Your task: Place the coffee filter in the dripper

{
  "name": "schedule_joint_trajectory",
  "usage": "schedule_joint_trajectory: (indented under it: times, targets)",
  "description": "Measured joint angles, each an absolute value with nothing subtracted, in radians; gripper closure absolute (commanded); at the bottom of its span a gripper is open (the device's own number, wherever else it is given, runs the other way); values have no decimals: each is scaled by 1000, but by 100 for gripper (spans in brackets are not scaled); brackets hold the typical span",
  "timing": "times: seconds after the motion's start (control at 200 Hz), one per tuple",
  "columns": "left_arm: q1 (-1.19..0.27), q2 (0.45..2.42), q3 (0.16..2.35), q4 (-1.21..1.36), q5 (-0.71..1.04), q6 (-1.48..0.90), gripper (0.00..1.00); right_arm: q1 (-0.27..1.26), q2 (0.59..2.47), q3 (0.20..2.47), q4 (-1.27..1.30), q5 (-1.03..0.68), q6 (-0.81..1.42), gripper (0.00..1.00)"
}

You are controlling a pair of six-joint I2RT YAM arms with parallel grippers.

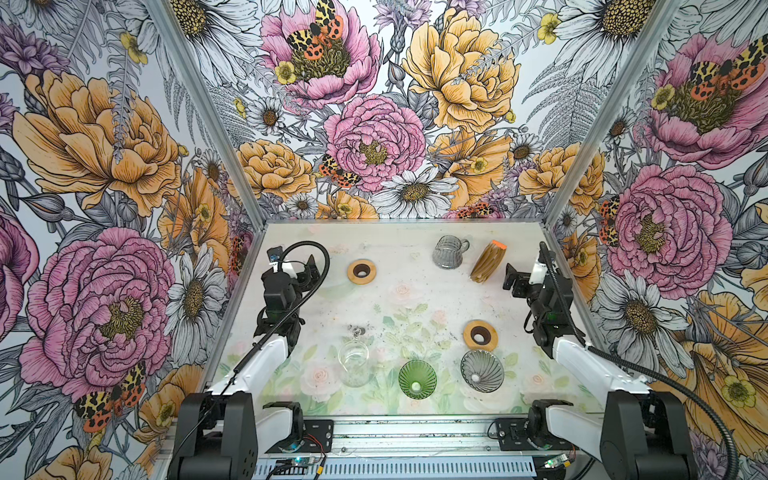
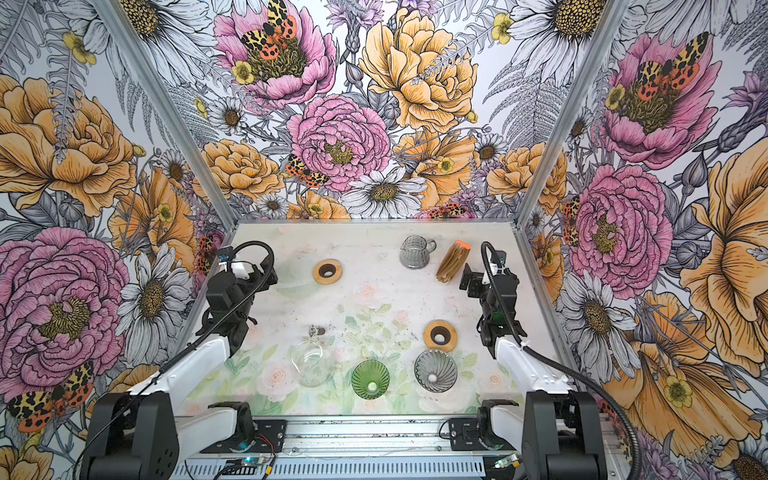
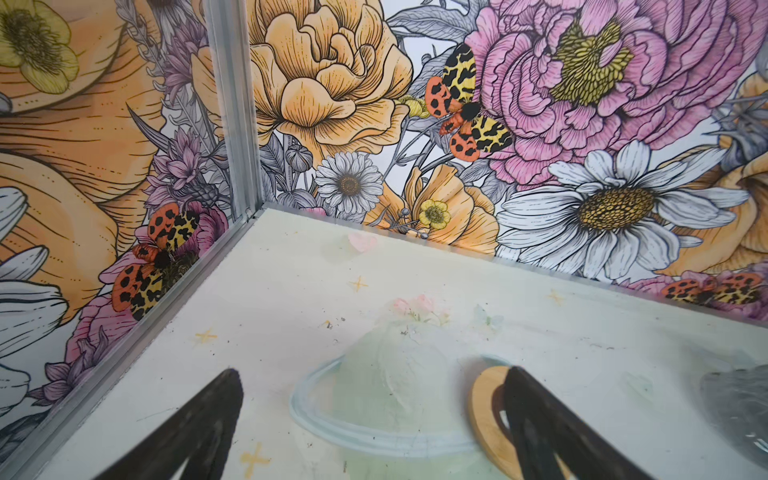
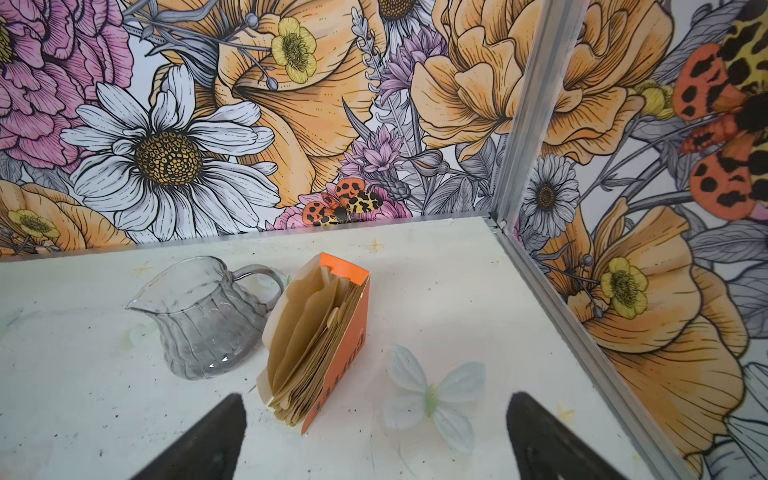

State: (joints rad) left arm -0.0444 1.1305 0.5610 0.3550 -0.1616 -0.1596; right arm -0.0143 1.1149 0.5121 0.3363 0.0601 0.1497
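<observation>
Currently: Filter Pack Beside the Pitcher, Both Tools Wide

The coffee filters (image 4: 307,332) are brown paper, folded flat and fanned like pages. They sit packed in an orange carton (image 4: 347,353) with dark lettering on its side. The carton is open along one face and stands on edge on the desk (image 1: 415,299), leaning slightly.

Location: the carton stands just beside the grey glass pitcher (image 4: 208,324), on the pitcher's handle side. Whether handle and carton touch cannot be told.

Drippers: a green dripper (image 1: 417,379) and a grey dripper (image 1: 482,370), both ribbed, stand mouth up. Both are well apart from the pitcher, toward the robot's side of the desk, and both are without a filter.

Right tool (image 4: 374,399): fingers spread wide, holding nothing. It hovers on the far side of the carton from the pitcher, near the carton but apart from it.

Left tool (image 3: 374,374): fingers spread wide, holding nothing. It is well apart from the pitcher, on the spout side.
</observation>
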Motion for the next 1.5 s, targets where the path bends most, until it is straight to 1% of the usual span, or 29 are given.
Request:
schedule_joint_trajectory:
  times: [0.165,0.37,0.51,0.801,0.971,1.176,1.261,1.331,1.406,1.496]
  targets:
    - [-142,1110,715,128,-201,-239,1,35,1049,603,151,77,223,1]
    - [-245,1111,850,-114,-200,-300,1,92,1042,741,-58,98,343,0]
    - [-262,1108,898,-256,-156,-324,1,144,1055,778,-159,104,422,0]
    - [-280,1016,951,-601,-70,-405,1,352,1105,844,-342,97,511,0]
    - [-295,961,959,-789,-46,-459,1,484,1155,890,-391,81,532,0]
    - [-298,950,984,-987,21,-521,1,614,1209,927,-420,55,563,0]
    - [-308,951,984,-1047,51,-550,10,653,1230,944,-422,52,574,0]
    - [-328,951,984,-1082,66,-569,11,678,1248,956,-422,51,580,0]
    - [-355,954,984,-1115,78,-587,16,694,1264,965,-423,51,585,0]
    - [-389,963,983,-1145,83,-607,18,701,1268,966,-423,47,588,1]
